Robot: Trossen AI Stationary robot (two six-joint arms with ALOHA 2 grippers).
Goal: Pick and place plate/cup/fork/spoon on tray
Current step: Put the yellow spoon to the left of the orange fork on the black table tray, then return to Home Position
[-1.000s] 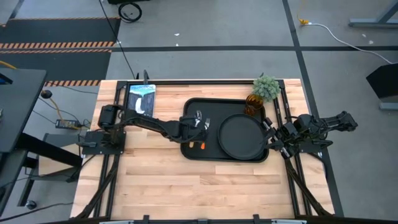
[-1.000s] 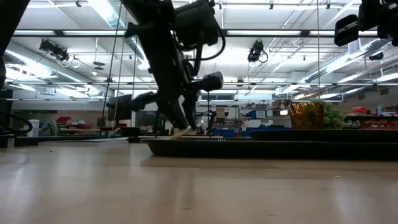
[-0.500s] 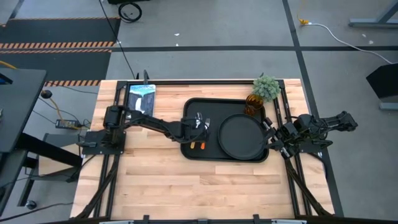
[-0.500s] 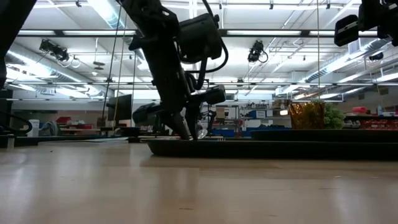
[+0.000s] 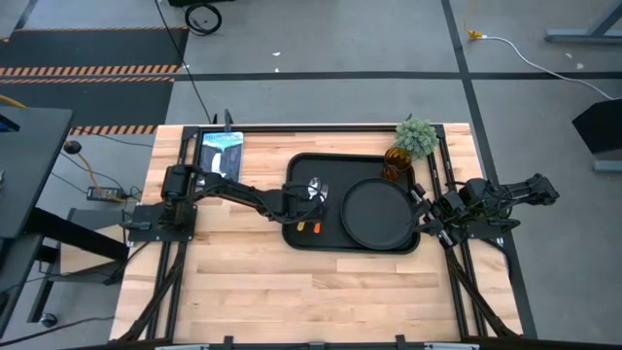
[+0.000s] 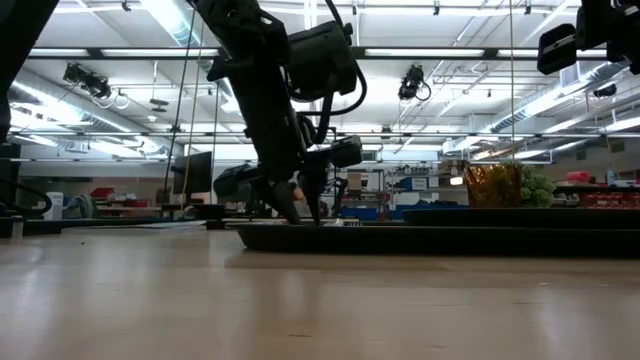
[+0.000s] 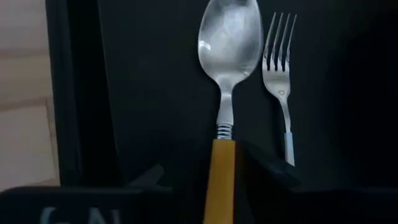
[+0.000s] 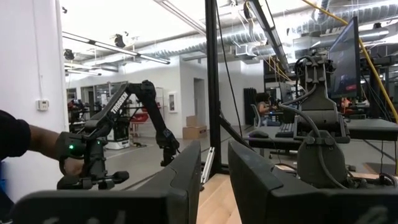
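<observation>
From above, the left claw (image 5: 303, 216) covers most of the orange-handled metal spoon (image 5: 314, 185) and the orange-handled silver fork (image 5: 324, 192); only their tips and orange ends show. The left arm stretches low over the large black rectangular tray (image 5: 301, 238) on the wooden bench (image 5: 243, 282). Its wrist view alone shows the fingers open on either side of the spoon's handle, the fork (image 7: 280, 68) just beside it. The round matte black plate (image 5: 377, 214) lies on the tray, the amber translucent cup (image 5: 395, 161) at its far corner. The right claw (image 5: 425, 216) waits beside the tray, fingers slightly parted.
</observation>
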